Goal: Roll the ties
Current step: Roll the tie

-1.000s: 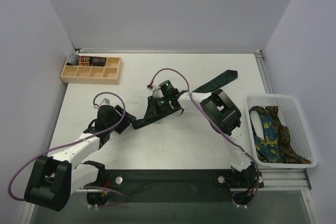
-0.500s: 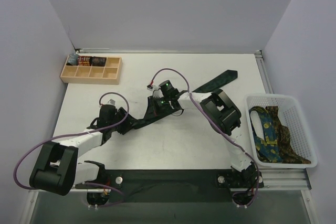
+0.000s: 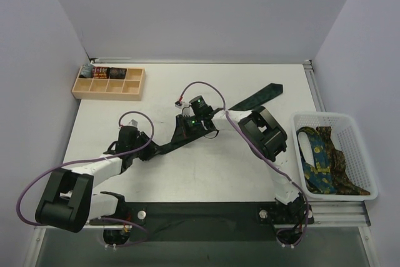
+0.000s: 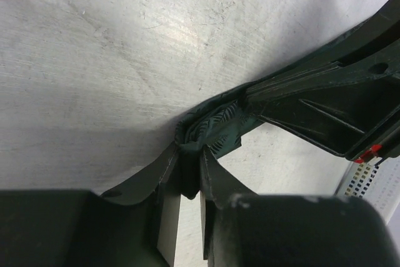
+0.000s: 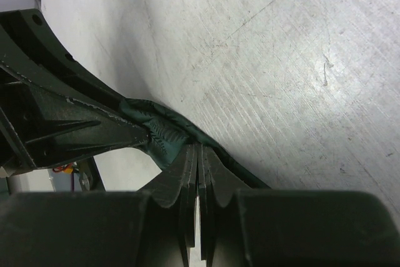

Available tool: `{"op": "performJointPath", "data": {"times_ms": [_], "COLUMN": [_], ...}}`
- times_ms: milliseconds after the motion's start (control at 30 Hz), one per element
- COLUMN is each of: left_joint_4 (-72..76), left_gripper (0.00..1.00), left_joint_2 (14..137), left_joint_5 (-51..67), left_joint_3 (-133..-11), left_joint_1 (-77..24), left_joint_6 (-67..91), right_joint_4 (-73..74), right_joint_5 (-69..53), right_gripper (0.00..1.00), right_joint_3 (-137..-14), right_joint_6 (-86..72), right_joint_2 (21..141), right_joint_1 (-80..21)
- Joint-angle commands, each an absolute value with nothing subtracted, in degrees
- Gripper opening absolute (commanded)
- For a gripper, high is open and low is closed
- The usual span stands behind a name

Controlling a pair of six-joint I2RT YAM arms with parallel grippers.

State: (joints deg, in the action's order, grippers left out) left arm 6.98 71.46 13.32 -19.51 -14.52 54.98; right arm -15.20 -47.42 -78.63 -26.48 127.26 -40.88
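1. Tabletop (image 3: 219, 173), white and finely scratched, fills the overhead view, shut in by pale lavender walls (image 3: 200, 10).
2. We see the dark green tie (image 3: 256, 97) lying diagonally across the middle, its near end bunched between the two arms.
3. The left gripper (image 4: 190, 176) is clamped on that bunched end. The right gripper (image 5: 197, 154), its fingers pressed together, pinches the tie just beside it.
4. From above we find the wooden tray (image 3: 106, 96) at far left and the white basket (image 3: 340, 196) at right, which holds a blue-and-yellow tie (image 3: 315, 154) and a brown patterned tie (image 3: 344, 167).
5. Only the wrist views show the green fabric's leaf-like weave.
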Motion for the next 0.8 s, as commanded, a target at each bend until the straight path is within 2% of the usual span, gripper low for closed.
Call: {"op": "performJointPath", "data": {"times_ms": [0, 133, 167, 200, 333, 467, 600, 767], "left_joint_4": [6.51, 0.63, -4.78, -7.62, -22.73, -35.21, -40.68, -44.9], "left_gripper": [0.24, 0.09, 0.03, 0.01, 0.0, 0.0, 0.0, 0.0], "left_joint_2": [71.28, 69.7, 68.65, 68.12, 66.36, 63.55, 64.33, 69.77], "left_joint_5": [13.18, 11.26, 10.38, 9.33, 1.17, -6.58, -11.94, -16.69], "left_joint_3": [-20.21, -22.67, -23.46, -24.42, -30.57, -36.28, -40.07, -43.59], "left_joint_1": [-14.33, -14.33, -14.33, -14.33, -14.41, -14.5, -14.85, -15.47], "left_joint_6": [53.88, 52.74, 51.34, 50.46, 45.45, 41.58, 38.15, 34.28], "right_joint_4": [-10.55, -10.02, -9.67, -9.49, -8.09, -7.91, -8.17, -8.44], "right_joint_5": [-43.42, -42.19, -41.67, -41.23, -37.28, -34.98, -31.03, -27.86], "right_gripper": [0.0, 0.0, 0.0, 0.01, 0.11, 0.16, 0.2, 0.2], "right_joint_3": [-76.82, -76.82, -76.73, -76.82, -76.64, -76.03, -75.67, -74.27], "right_joint_6": [-24.08, -24.61, -24.61, -24.52, -24.79, -25.31, -26.63, -28.48], "right_joint_2": [126.83, 124.37, 123.58, 122.1, 118.75, 116.63, 115.49, 114.96], "right_joint_1": [-41.04, -41.31, -41.22, -41.31, -41.66, -42.8, -44.21, -43.95]}}
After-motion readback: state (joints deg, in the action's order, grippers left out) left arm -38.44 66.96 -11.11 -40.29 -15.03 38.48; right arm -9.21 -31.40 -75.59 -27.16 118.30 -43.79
